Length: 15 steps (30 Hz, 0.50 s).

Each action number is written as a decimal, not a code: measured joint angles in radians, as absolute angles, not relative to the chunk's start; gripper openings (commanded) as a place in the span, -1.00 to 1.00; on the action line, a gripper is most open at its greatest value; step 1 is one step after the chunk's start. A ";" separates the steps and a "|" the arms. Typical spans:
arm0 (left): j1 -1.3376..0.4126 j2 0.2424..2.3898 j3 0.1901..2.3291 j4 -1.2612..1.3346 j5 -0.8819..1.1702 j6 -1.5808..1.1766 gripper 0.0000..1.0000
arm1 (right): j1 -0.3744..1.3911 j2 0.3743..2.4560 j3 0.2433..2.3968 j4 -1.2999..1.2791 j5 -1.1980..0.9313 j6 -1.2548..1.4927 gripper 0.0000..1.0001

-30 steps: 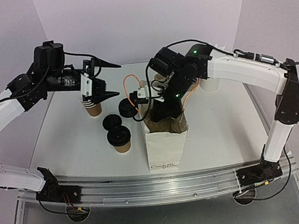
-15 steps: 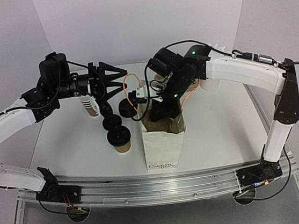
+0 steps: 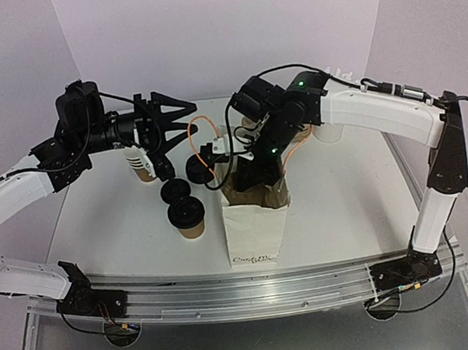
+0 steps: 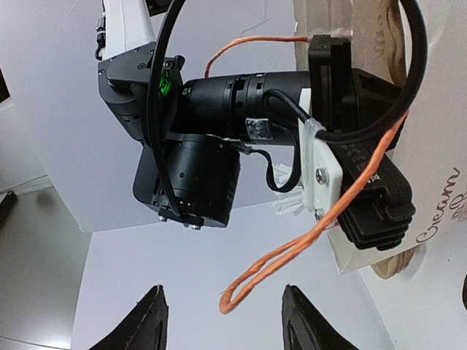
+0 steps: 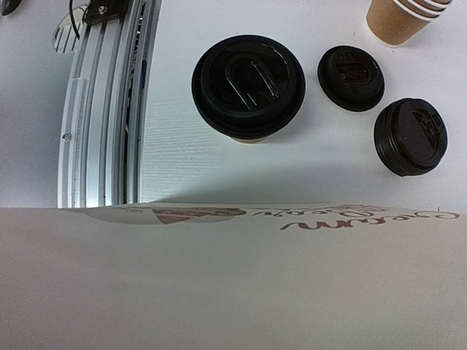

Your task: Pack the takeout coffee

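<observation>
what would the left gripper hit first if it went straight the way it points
Probably the orange handle loop of the paper bag, hanging ahead of the left gripper, with the right gripper behind it. Depth is unclear.

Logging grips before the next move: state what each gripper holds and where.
Right gripper is clamped on the paper bag at its top rim. Left gripper is open and holds nothing.

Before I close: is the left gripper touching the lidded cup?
Apart. Top view shows the left gripper up near the cup stack, a loose lid lying between it and the lidded cup.
</observation>
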State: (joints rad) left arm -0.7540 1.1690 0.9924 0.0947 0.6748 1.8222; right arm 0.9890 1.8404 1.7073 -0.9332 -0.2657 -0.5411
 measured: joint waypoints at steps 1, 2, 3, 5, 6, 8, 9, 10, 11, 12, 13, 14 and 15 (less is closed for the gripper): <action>-0.754 1.169 0.992 0.094 0.684 1.826 -0.06 | 0.989 1.840 1.707 -0.933 -0.266 -0.541 -1.00; -0.754 1.169 0.992 0.094 0.693 1.831 -0.11 | 0.989 1.841 1.708 -0.932 -0.266 -0.541 -1.00; -0.754 1.169 0.992 0.094 0.700 1.834 -0.14 | 0.989 1.841 1.708 -0.932 -0.266 -0.541 -1.00; -0.754 1.169 0.992 0.088 0.715 1.836 -0.19 | 0.989 1.842 1.709 -0.932 -0.266 -0.541 -1.00; -0.754 1.169 0.992 0.082 0.723 1.840 -0.23 | 0.989 1.843 1.709 -0.932 -0.266 -0.541 -1.00; -0.754 1.169 0.992 0.052 0.742 1.862 -0.35 | 0.989 1.844 1.710 -0.931 -0.266 -0.541 -1.00; -0.754 1.169 0.992 0.036 0.751 1.876 -0.46 | 0.989 1.844 1.711 -0.931 -0.266 -0.541 -1.00; -0.754 1.169 0.992 0.021 0.760 1.889 -0.59 | 0.989 1.845 1.711 -0.931 -0.266 -0.541 -1.00; -0.754 1.169 0.992 0.008 0.768 1.906 -0.81 | 0.989 1.845 1.711 -0.931 -0.265 -0.541 -1.00; -0.754 1.168 0.992 -0.002 0.772 1.911 -0.95 | 0.989 1.845 1.711 -0.931 -0.266 -0.541 -1.00; -0.754 1.168 0.992 -0.007 0.777 1.913 -0.99 | 0.989 1.845 1.713 -0.931 -0.266 -0.541 -1.00; -0.754 1.168 0.992 -0.009 0.780 1.924 -1.00 | 0.989 1.846 1.713 -0.931 -0.265 -0.541 -1.00; -0.754 1.168 0.992 -0.010 0.781 1.929 -1.00 | 0.989 1.846 1.713 -0.931 -0.265 -0.541 -1.00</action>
